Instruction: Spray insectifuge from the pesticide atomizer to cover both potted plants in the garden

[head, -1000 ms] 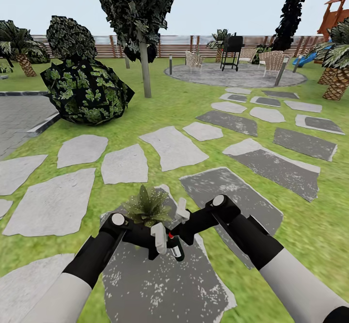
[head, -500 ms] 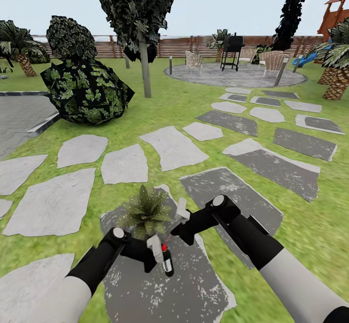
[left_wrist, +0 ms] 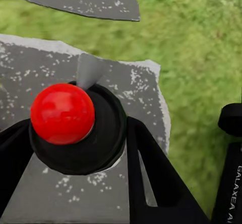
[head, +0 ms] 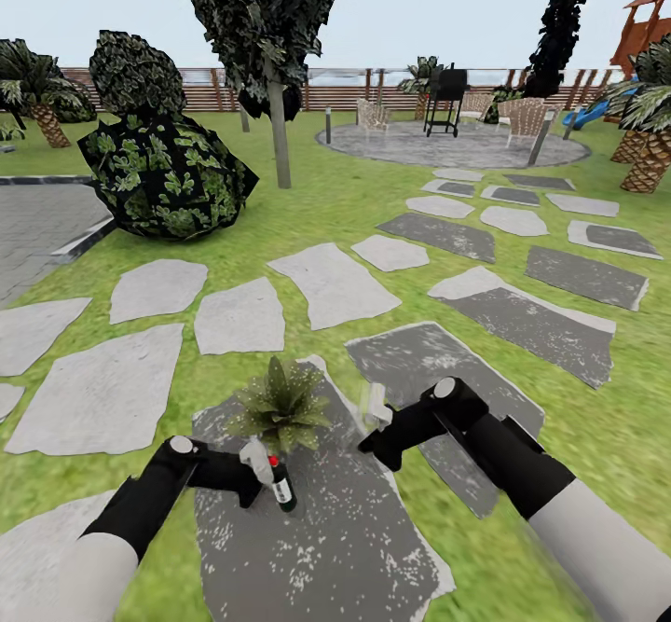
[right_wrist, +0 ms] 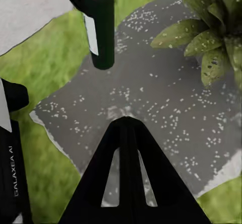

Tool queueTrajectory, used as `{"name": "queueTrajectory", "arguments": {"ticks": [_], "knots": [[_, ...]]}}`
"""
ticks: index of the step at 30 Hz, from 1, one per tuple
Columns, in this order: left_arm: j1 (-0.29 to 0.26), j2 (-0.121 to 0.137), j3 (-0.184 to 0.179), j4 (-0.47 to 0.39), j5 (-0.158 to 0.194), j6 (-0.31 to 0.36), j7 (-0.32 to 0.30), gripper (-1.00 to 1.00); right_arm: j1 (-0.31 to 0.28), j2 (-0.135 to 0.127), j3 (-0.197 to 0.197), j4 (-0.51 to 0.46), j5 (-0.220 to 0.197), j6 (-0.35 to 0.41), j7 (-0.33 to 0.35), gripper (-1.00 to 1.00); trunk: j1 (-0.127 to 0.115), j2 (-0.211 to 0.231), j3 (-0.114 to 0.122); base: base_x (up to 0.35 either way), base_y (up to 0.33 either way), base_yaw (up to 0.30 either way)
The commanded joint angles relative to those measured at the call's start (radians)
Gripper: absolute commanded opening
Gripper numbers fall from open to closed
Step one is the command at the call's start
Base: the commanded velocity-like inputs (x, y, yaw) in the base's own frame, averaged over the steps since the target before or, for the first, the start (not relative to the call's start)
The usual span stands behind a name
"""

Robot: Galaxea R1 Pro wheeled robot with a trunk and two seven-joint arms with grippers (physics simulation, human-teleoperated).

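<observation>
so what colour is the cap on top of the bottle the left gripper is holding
Bright red, on the dark green pesticide atomizer; the left wrist view shows it best.

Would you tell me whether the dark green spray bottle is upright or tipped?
Roughly upright: the dark green spray bottle hangs red cap up from the left gripper.

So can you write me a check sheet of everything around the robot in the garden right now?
Surface: grey stone slab set in lawn.
Job's things: spray bottle held off the ground, red cap up; one potted plant standing on the slab just beyond it.
Clutter: nothing seen.
Grippers: left gripper shut on the spray bottle; right gripper holds nothing, fingers together.
Cables: nothing seen.
Surroundings: leafy bush, tree, stepping stones, fence, grill with chairs on the patio.
</observation>
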Motion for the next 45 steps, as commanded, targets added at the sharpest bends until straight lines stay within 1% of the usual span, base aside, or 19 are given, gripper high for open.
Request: {"name": "queueTrajectory", "arguments": {"ticks": [1, 2, 4, 6, 8, 10, 12, 14, 16, 18, 19, 23, 29, 31, 33, 35, 37, 43, 45], "knots": [[0.0, 0.005, 0.032, -0.004, 0.0, 0.01, -0.003, -1.0, -0.001, -0.026, 0.001, 0.001, 0.002, 0.007, 0.003, -1.0, 0.0, 0.0, -0.001, 0.0, 0.0, 0.0], [0.004, 0.009, 0.099, -0.007, 0.0, 0.011, -0.005, -1.0, -0.001, -0.072, -0.002, 0.013, 0.001, 0.007, 0.002, -1.0, 0.0, 0.0, -0.001, 0.0, 0.0, 0.0], [0.007, 0.009, 0.149, -0.009, 0.0, 0.012, -0.006, -1.0, 0.0, -0.129, -0.006, 0.059, 0.0, 0.007, -0.004, -1.0, 0.0, 0.0, -0.001, 0.0, 0.0, 0.0], [0.018, 0.009, 0.166, -0.01, 0.0, 0.014, -0.006, -1.0, 0.0, -0.166, -0.009, 0.178, -0.001, 0.002, -0.019, -1.0, 0.0, 0.0, -0.001, 0.0, 0.0, 0.0], [0.027, 0.009, 0.172, -0.011, 0.0, 0.015, -0.005, -1.0, 0.0, -0.18, -0.017, 0.337, -0.005, -0.002, -0.053, -1.0, 0.0, 0.0, -0.001, 0.0, 0.0, 0.0], [0.033, 0.008, 0.173, -0.011, 0.0, 0.015, -0.003, -1.0, 0.0, -0.183, -0.058, 0.451, -0.008, -0.004, -0.093, -1.0, 0.0, 0.0, -0.001, 0.0, 0.0, 0.0], [0.035, 0.005, 0.175, -0.012, 0.0, 0.016, -0.002, -1.0, 0.0, -0.185, -0.148, 0.496, -0.008, -0.005, -0.139, -1.0, 0.0, 0.0, -0.001, 0.0, 0.0, 0.0], [0.036, 0.004, 0.175, -0.011, 0.0, 0.016, -0.001, -1.0, 0.0, -0.185, -0.274, 0.512, -0.008, -0.005, -0.185, -1.0, 0.0, 0.0, -0.001, 0.0, 0.0, 0.0], [0.036, 0.004, 0.177, -0.011, 0.0, 0.017, 0.002, -1.0, 0.0, -0.181, -0.435, 0.518, -0.008, -0.005, -0.268, -1.0, 0.0, 0.0, -0.001, 0.0, 0.0, 0.0], [0.036, 0.004, 0.177, -0.011, 0.0, 0.017, 0.039, -1.0, 0.0, -0.177, -0.508, 0.521, -0.008, -0.005, -0.368, -1.0, 0.0, 0.0, -0.001, 0.0, 0.0, 0.0], [0.036, 0.003, 0.177, -0.012, 0.0, 0.017, 0.078, -1.0, 0.0, -0.175, -0.526, 0.523, -0.008, -0.005, -0.429, 1.0, 0.0, 0.0, -0.001, 0.0, 0.0, 0.0], [0.036, 0.002, 0.176, -0.012, 0.0, 0.033, 0.183, -1.0, 0.0, -0.163, -0.543, 0.529, -0.011, -0.006, -0.541, 1.0, 0.0, 0.0, -0.001, 0.0, 0.0, 0.0], [0.036, -0.004, 0.177, -0.013, 0.0, 0.204, 0.324, -1.0, 0.0, -0.143, -0.547, 0.529, -0.011, -0.011, -0.589, 1.0, 0.0, 0.0, -0.001, 0.0, 0.0, 0.0], [0.036, -0.015, 0.185, -0.013, 0.0, 0.239, 0.387, -1.0, 0.0, -0.122, -0.547, 0.528, -0.011, -0.011, -0.696, 1.0, 0.0, 0.0, -0.001, 0.0, 0.0, 0.0], [0.036, -0.02, 0.231, -0.007, 0.001, 0.254, 0.492, -1.0, 0.0, -0.074, -0.547, 0.528, -0.011, -0.011, -0.842, 1.0, 0.0, 0.0, -0.001, 0.0, 0.0, 0.0], [0.036, -0.02, 0.306, -0.009, 0.002, 0.258, 0.583, -1.0, 0.0, -0.047, -0.545, 0.526, -0.011, -0.01, -0.892, 1.0, 0.0, 0.0, -0.001, 0.0, 0.0, 0.0], [0.036, -0.022, 0.326, -0.011, 0.002, 0.259, 0.605, -1.0, 0.0, -0.042, -0.548, 0.525, -0.013, -0.009, -0.901, 1.0, 0.0, 0.0, -0.001, 0.0, 0.0, 0.0], [0.036, -0.022, 0.329, -0.011, 0.006, 0.26, 0.609, -1.0, 0.0, -0.04, -0.546, 0.525, -0.014, -0.009, -0.904, 1.0, 0.0, 0.0, -0.001, 0.0, 0.0, 0.0], [0.036, -0.021, 0.329, -0.012, 0.006, 0.307, 0.608, -1.0, 0.0, -0.04, -0.545, 0.525, -0.013, -0.007, -0.904, 1.0, 0.0, 0.0, -0.001, 0.0, 0.0, 0.0]]}}
